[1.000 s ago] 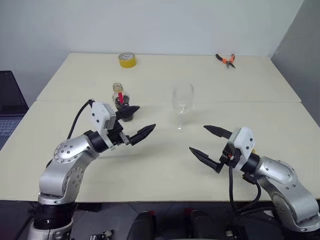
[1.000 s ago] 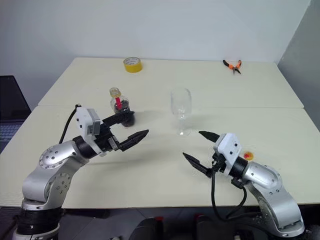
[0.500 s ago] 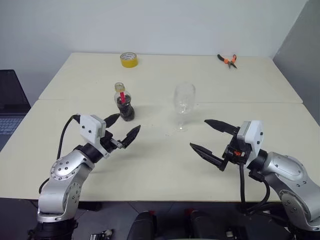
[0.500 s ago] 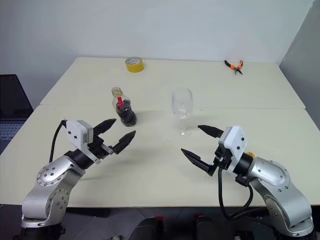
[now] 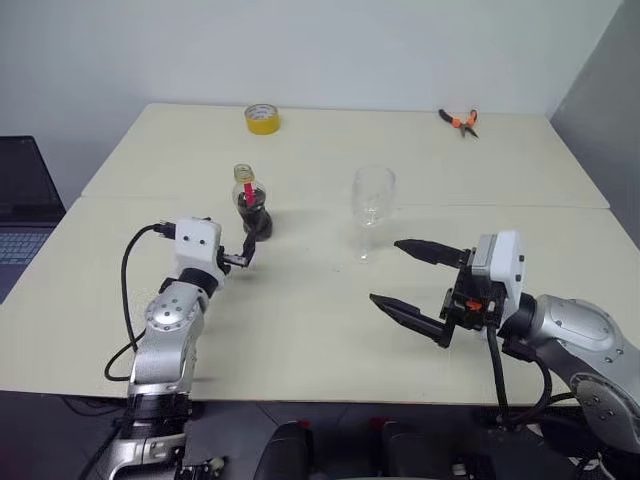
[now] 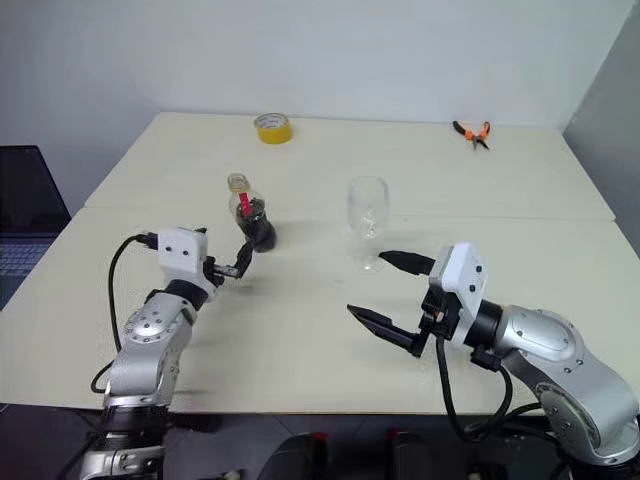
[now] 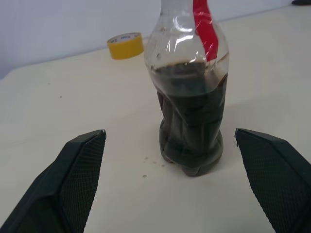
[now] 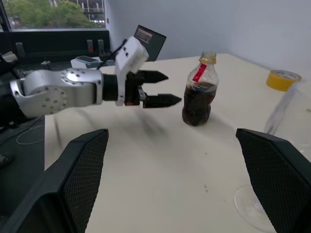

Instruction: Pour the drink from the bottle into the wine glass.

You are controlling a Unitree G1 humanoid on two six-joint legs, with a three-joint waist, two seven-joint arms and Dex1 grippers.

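On the pale table, the bottle stood upright, half full of the dark drink. Pointing at it was the left gripper, with its black fingers spread wide just short of the bottle and not touching it. Nothing was in its grip. Just to the right of the bottle stood the wine glass, with no drink in it. Nearer the front edge, the right gripper hung above the table, wide open too, holding nothing
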